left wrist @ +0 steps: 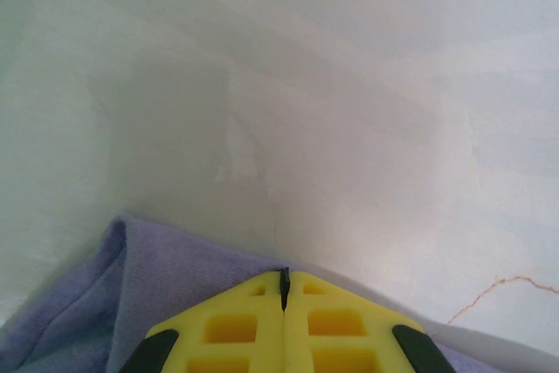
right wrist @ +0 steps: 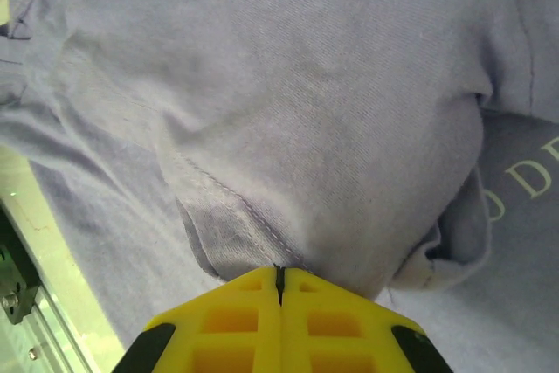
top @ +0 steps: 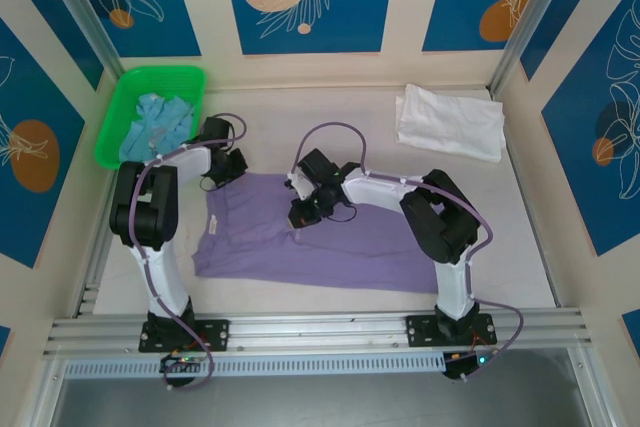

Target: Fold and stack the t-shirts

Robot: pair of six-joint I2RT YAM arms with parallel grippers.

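A large lavender-purple t-shirt (top: 300,242) lies spread across the middle of the table. My left gripper (top: 222,175) sits at its far left corner. In the left wrist view the left gripper (left wrist: 284,279) is shut, and the purple cloth (left wrist: 105,303) runs in under its yellow fingertips. My right gripper (top: 303,212) is over the shirt's upper middle. Close up, the right gripper (right wrist: 279,275) is shut on a bunched fold of the shirt (right wrist: 288,128) with a stitched hem at the tips. A folded white t-shirt (top: 450,119) lies at the back right. A light blue t-shirt (top: 155,122) sits crumpled in the basket.
The green plastic basket (top: 190,77) stands at the back left corner. Patterned walls close in the table on three sides. A metal rail (top: 320,327) runs along the near edge by the arm bases. Bare pale tabletop (left wrist: 349,85) lies beyond the left gripper.
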